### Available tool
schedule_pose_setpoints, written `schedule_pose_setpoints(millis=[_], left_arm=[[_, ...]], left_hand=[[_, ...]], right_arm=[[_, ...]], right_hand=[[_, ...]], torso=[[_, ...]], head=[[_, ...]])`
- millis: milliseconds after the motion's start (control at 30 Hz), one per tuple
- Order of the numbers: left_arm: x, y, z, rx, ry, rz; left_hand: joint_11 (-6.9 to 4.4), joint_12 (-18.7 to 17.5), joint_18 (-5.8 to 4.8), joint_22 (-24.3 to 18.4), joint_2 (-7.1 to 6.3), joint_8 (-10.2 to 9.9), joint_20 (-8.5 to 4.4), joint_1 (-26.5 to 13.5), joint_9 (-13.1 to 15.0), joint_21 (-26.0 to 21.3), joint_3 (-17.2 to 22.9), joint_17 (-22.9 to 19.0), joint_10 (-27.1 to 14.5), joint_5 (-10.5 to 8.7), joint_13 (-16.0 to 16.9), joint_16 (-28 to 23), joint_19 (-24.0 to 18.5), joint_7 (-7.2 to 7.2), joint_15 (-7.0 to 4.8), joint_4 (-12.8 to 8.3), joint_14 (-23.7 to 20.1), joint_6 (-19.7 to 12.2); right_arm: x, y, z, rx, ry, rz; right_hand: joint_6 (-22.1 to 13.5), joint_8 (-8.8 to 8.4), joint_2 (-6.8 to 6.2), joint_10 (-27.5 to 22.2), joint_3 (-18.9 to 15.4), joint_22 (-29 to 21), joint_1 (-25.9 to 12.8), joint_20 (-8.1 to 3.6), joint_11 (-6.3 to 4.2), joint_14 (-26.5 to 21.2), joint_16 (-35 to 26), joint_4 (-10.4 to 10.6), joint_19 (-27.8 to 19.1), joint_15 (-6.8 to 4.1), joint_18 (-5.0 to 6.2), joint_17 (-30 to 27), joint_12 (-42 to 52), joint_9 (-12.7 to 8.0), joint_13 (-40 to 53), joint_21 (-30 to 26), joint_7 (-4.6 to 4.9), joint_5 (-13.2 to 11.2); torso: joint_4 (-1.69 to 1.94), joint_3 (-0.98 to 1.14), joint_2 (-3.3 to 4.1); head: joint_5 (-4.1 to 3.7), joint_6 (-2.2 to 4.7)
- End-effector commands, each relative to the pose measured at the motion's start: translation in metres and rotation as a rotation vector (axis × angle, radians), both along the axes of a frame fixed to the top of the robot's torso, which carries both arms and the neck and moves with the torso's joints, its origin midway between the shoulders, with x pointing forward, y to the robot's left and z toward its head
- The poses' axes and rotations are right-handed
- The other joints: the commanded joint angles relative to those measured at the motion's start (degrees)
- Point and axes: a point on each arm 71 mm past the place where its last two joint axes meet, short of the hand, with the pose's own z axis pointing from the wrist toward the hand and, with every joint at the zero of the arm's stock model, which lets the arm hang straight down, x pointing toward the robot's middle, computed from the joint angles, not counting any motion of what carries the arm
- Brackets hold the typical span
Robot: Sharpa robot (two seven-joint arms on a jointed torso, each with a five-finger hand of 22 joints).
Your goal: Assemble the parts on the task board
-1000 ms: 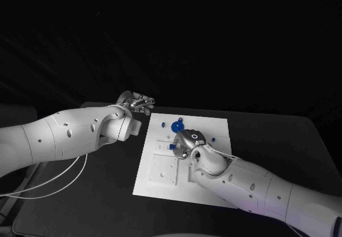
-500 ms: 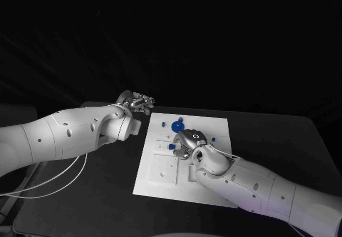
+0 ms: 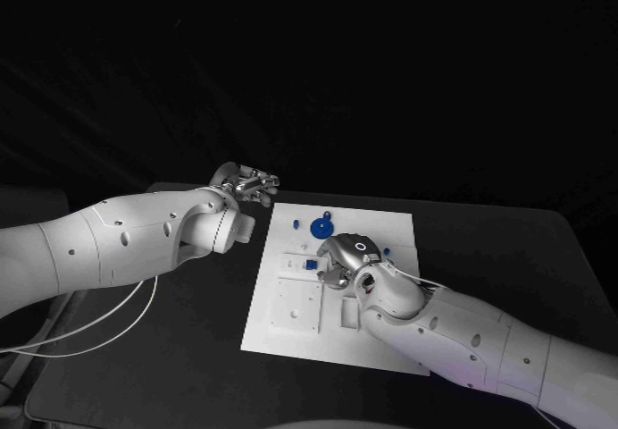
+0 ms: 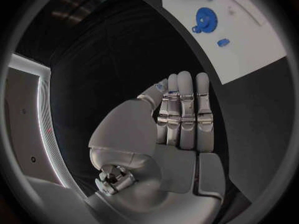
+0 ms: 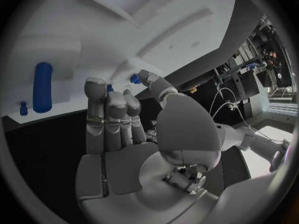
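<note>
My right hand (image 3: 343, 260) hovered over the middle of the white task board (image 3: 296, 317), fingers curled down toward a small blue part (image 3: 312, 264) that sat just beside their tips. In the right wrist view those fingertips (image 5: 98, 84) stood close together with small blue bits just beyond them, but I could not tell whether I was pinching one or only touching it. My left hand (image 3: 246, 189) was raised off the board's far left corner, over the black table (image 3: 154, 357); in the left wrist view its fingers (image 4: 184, 104) lay straight and side by side, holding nothing.

The blue gear (image 3: 321, 229) lay flat near the far edge of the board, with a small blue peg (image 3: 292, 223) just beside it. A blue cylinder (image 5: 42, 87) stood upright on the board in the right wrist view.

I judged these parts to be light, stiff plastic, smooth enough to slip from metal fingertips. The gear looked best taken by its rim, across the teeth, and the pegs by their sides, kept upright for their holes. I could read no lettering or brand on the board or the parts.
</note>
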Motion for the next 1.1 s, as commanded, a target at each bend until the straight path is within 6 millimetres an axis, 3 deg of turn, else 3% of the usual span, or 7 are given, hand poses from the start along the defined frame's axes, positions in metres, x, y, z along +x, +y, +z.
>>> schedule_pose_setpoints(millis=[33, 300, 733, 1100], left_arm=[[0.0, -0.002, 0.001, -0.005, -0.002, -0.013], [0.0, -0.003, 0.001, -0.005, -0.002, -0.015], [0.0, -0.005, 0.001, -0.006, -0.002, -0.019], [0.0, -0.007, 0.001, -0.007, -0.002, -0.021]], left_hand=[[0.13, -0.2, 0.47, 0.0, -0.51, 0.2, 0.02, 0.1, -0.1, -0.3, 0.2, 0.0, -0.4, -0.15, -0.1, -0.3, 0.0, 0.13, 0.13, 0.1, -0.2, -0.4], [0.13, -0.2, 0.47, 0.0, -0.51, 0.2, 0.02, 0.1, -0.1, -0.3, 0.2, 0.0, -0.4, -0.15, -0.1, -0.3, 0.0, 0.13, 0.13, 0.1, -0.2, -0.4], [0.13, -0.2, 0.47, 0.0, -0.51, 0.2, 0.02, 0.1, -0.1, -0.3, 0.2, 0.0, -0.4, -0.15, -0.1, -0.3, 0.0, 0.13, 0.13, 0.1, -0.2, -0.4], [0.14, -0.2, 0.49, 0.2, -0.45, 0.2, 0.01, 0.1, -0.1, -0.2, 0.2, 0.0, -0.4, -0.12, -0.1, -0.2, 0.0, 0.14, 0.12, 0.0, -0.1, -0.4]], right_arm=[[-0.001, 0.001, 0.0, 0.002, -0.003, 0.013], [0.001, 0.005, -0.001, 0.01, -0.002, 0.008], [0.005, 0.016, -0.005, 0.016, 0.01, 0.007], [0.006, 0.022, -0.007, 0.017, 0.019, 0.01]], right_hand=[[0.1, -0.14, 0.2, -0.2, -0.4, 0.1, 0.6, 0.38, -0.12, -0.2, -0.1, 0.0, 2.7, 0.33, 0.88, 0.1, 0.0, 0.0, 0.0, -0.3, -0.04, -0.1], [0.7, -0.16, 0.54, 0.0, 0.1, 0.3, 0.1, 0.31, -0.2, 0.0, 0.1, 0.5, 2.8, 0.26, 0.8, 0.4, 0.4, 0.0, 0.1, 0.1, -0.14, -0.2], [1.8, -0.18, 0.91, 0.2, 0.2, 0.5, 0.3, 0.25, -0.3, 0.1, 0.4, 2.2, 2.9, 0.21, 0.68, 0.8, 0.9, 0.0, 0.3, 0.7, -0.43, -5.7], [2.6, -0.18, 1.26, 0.4, 0.5, 0.6, 0.5, 0.23, -0.38, 0.1, 0.5, 2.9, 2.9, 0.17, 0.61, 0.9, 1.1, 0.1, 0.5, 0.9, -0.64, -7.5]], torso=[[0.02, -0.02, 0.02], [0.08, -0.07, 0.04], [0.14, -0.11, 0.06], [0.08, -0.09, 0.07]], head=[[-0.07, -0.03], [-0.22, -0.07], [-0.29, -0.18], [-0.24, -0.3]])
